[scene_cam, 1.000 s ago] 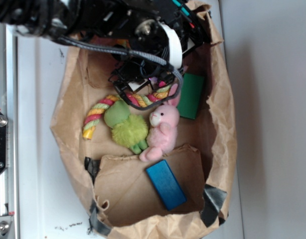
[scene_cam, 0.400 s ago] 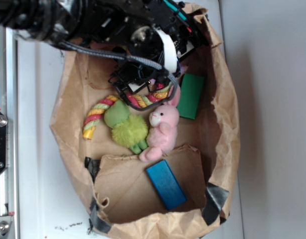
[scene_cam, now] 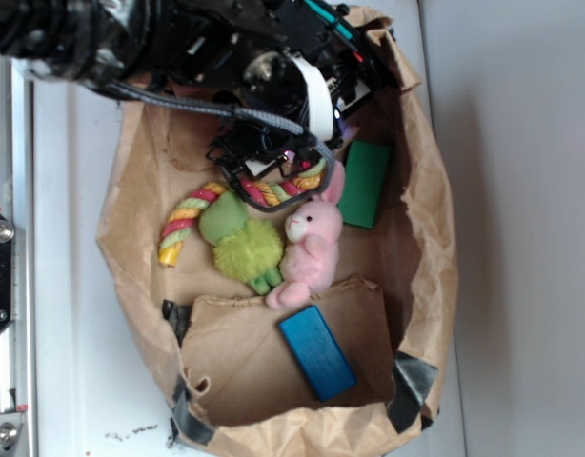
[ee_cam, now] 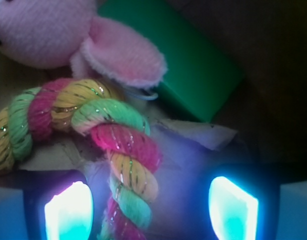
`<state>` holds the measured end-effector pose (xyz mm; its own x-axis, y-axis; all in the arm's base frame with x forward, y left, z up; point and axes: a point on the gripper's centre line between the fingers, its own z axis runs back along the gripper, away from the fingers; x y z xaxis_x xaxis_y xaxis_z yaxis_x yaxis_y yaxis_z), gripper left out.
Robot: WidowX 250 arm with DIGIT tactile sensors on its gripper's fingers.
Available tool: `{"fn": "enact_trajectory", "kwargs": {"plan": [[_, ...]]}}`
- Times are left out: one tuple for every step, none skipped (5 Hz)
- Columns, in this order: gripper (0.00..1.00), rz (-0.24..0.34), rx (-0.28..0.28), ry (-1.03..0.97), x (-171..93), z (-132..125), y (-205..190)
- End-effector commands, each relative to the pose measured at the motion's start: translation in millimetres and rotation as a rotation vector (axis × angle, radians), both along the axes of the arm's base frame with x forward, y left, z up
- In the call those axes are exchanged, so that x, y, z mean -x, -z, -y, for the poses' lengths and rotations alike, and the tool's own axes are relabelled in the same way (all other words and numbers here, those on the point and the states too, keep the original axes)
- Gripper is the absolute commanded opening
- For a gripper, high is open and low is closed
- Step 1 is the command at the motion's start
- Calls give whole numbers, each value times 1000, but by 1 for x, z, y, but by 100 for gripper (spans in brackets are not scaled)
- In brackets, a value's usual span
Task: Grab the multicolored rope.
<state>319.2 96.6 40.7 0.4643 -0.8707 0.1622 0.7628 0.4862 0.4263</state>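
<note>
A torn-open paper bag [scene_cam: 421, 238] lies flat on the white surface [scene_cam: 73, 381], and everything sits in it. The rope [scene_cam: 192, 214] curves across the upper part of the bag: one yellow end lies at the left, low beside the green plush [scene_cam: 240, 243], and the rest arcs up and right under the arm [scene_cam: 178, 43], where it runs behind the pink bunny [scene_cam: 312, 249]. The bunny leans against the green plush, the two touching. A green block [scene_cam: 364, 183] lies just right of the bunny's ear, and a blue block [scene_cam: 317, 352] rests on the folded flap lower down, well apart from the rope.

The pincer [scene_cam: 273, 167] hangs low over the right stretch of the rope, dark against it. From the wrist camera the rope [ee_cam: 118, 145] bends in close, its striped strand running down between the two glowing fingers [ee_cam: 68, 210]. The fingers stand spread, one on each side of the rope, the left one close beside it and the right one with a clear gap. The bunny's ear [ee_cam: 123, 55] lies just beyond the rope's bend, and the green block [ee_cam: 193, 70] sits just behind.
</note>
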Motion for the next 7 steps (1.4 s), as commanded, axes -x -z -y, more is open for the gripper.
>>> {"fn": "enact_trajectory", "kwargs": {"plan": [[100,20,-17,39,-2,13,4],[100,27,-1,35,-1,14,7],[100,33,20,31,0,11,1],[0,28,33,15,0,10,1],[0,34,40,10,0,9,-2],[0,40,47,7,-1,8,-4],[0,47,53,2,-1,7,-7]]}}
